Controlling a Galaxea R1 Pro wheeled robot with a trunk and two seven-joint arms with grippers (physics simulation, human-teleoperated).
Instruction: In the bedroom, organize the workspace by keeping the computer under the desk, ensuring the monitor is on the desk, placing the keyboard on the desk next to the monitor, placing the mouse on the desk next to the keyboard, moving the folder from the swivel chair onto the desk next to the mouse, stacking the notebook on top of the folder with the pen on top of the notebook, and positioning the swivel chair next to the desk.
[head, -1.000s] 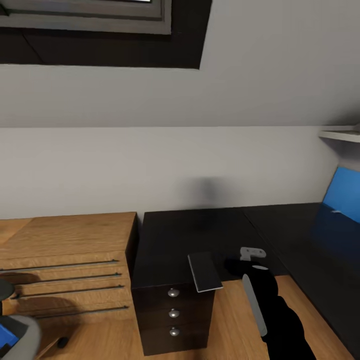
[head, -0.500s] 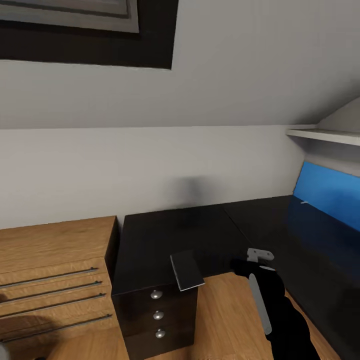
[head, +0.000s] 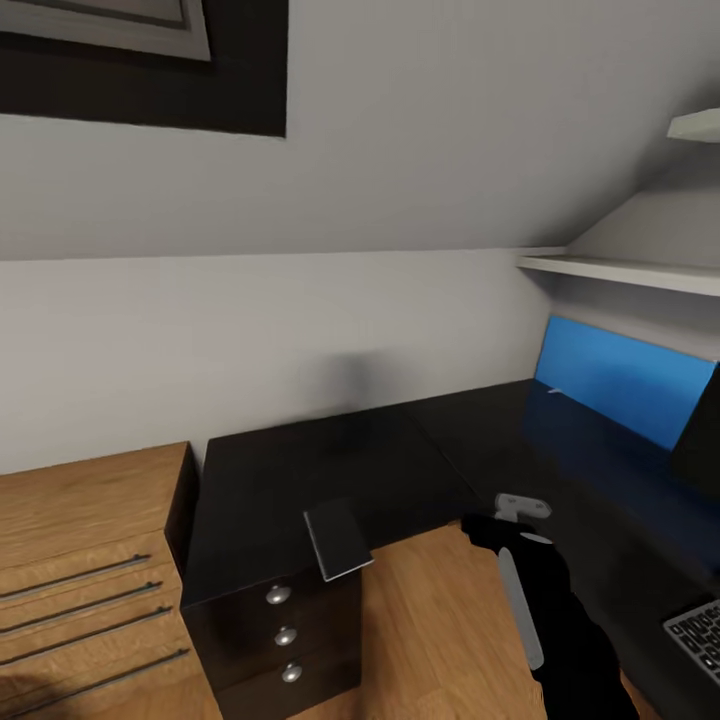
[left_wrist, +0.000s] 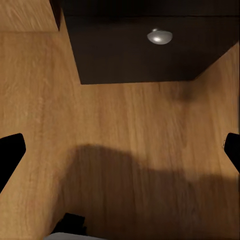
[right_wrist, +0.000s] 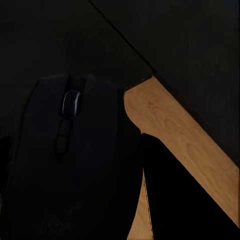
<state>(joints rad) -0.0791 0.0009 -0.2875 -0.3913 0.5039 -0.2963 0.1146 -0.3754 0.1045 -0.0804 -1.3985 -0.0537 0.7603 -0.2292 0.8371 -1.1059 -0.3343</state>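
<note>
— What do you see on your left side?

— An oak drawer unit (head: 85, 560), then a black cabinet (head: 280, 620) with round silver knobs. A small grey notebook (head: 337, 538) lies on its near corner. My left gripper (left_wrist: 120, 150) hangs over the wood floor (left_wrist: 120, 130), jaws spread wide, holding nothing.

— And to the right?

— The black desk (head: 470, 450) runs along the wall. My right gripper (right_wrist: 75, 150) is clenched around the mouse (right_wrist: 70, 160), above the desk's near edge. Further right a blue panel (head: 620, 385) stands against the wall, and the keyboard (head: 698, 632) lies at the near right.
</note>
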